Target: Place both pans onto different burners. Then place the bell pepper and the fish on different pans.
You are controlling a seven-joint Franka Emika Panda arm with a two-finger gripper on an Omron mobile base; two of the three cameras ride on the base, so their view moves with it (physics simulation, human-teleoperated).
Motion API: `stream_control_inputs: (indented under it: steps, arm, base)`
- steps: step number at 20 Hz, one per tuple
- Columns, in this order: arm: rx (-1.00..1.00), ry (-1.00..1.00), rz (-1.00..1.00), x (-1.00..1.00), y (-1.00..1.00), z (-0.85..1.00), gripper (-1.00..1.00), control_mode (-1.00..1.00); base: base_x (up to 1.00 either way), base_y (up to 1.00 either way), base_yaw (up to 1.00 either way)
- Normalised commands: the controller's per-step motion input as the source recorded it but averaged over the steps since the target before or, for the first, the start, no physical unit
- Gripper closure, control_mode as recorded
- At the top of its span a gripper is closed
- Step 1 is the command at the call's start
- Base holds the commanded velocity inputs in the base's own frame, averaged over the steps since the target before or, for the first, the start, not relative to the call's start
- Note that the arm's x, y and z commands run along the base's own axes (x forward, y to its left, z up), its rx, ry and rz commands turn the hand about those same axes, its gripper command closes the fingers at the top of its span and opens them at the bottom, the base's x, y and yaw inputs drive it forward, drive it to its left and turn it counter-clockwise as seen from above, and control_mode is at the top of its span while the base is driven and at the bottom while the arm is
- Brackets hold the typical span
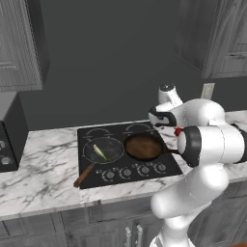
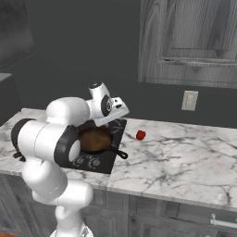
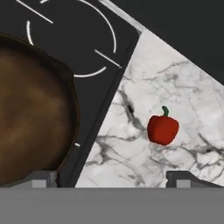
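Note:
The black pan (image 1: 103, 150) with a wooden handle sits on the front left burner, and the fish (image 1: 100, 153) lies inside it. The brown pan (image 1: 143, 146) (image 2: 95, 139) (image 3: 30, 109) rests on the front right burner. The red bell pepper (image 3: 162, 129) (image 2: 140, 134) (image 1: 178, 131) stands on the marble just right of the cooktop (image 1: 91, 135). My gripper (image 3: 111, 179) (image 1: 161, 118) (image 2: 121, 111) hovers open above the cooktop's right edge, between the brown pan and the pepper, holding nothing. A bare burner (image 3: 87, 39) lies behind the brown pan.
The marble counter (image 2: 185, 152) stretches wide to the right of the pepper. A wall outlet (image 2: 190, 100) is on the back wall, with cabinets above. A dark appliance (image 1: 7, 140) stands at the counter's far left. The cooktop knobs (image 1: 126, 172) line its front edge.

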Motion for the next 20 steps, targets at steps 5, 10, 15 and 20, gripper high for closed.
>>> stream_control_inputs:
  steps: [5,10,15,20]
  arm:
    - [0.0,0.0,-0.19,0.0,-0.17,-0.04,-1.0,-1.0]
    - [0.01,-0.01,-0.2,0.0,-0.19,-0.15,-1.0,-1.0]
    - [0.05,-0.01,-0.21,0.01,-0.25,-0.25,-1.0,-1.0]
    - [0.08,-0.01,-0.18,0.02,-0.3,-0.31,-1.0,-1.0]
  base:
    - [0.0,0.0,0.0]
    - [0.0,0.0,0.0]
    - [0.0,0.0,0.0]
    - [0.0,0.0,0.0]
